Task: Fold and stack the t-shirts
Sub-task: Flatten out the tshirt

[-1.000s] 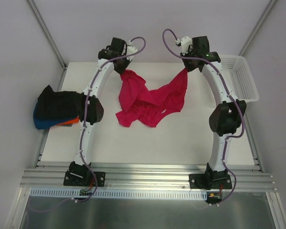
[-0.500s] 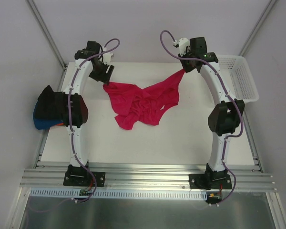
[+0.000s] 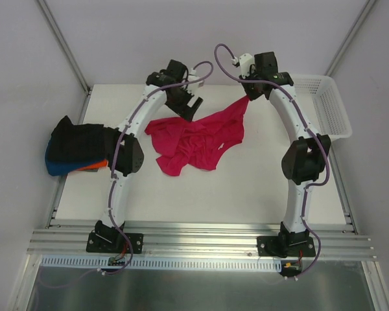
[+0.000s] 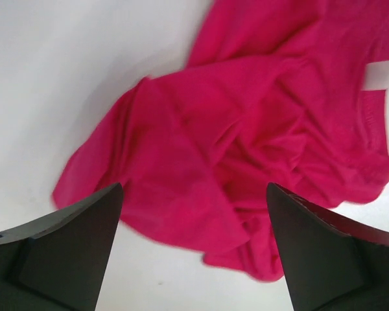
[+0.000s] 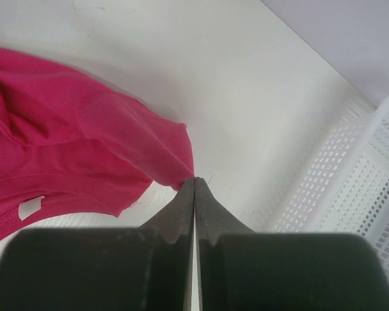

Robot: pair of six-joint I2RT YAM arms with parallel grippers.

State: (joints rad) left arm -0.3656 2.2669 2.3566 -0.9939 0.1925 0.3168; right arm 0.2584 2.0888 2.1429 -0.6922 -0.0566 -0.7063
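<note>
Left gripper (image 3: 190,107) has swung back to centre and let go, fingers spread over the crumpled pink shirt (image 3: 188,139), upper middle. Right gripper (image 5: 194,181) pinches its raised corner. Left arm's elbow (image 3: 128,155) partly hides the shirt pile (image 3: 71,146) at left; basket (image 3: 334,107) upper right.
</note>
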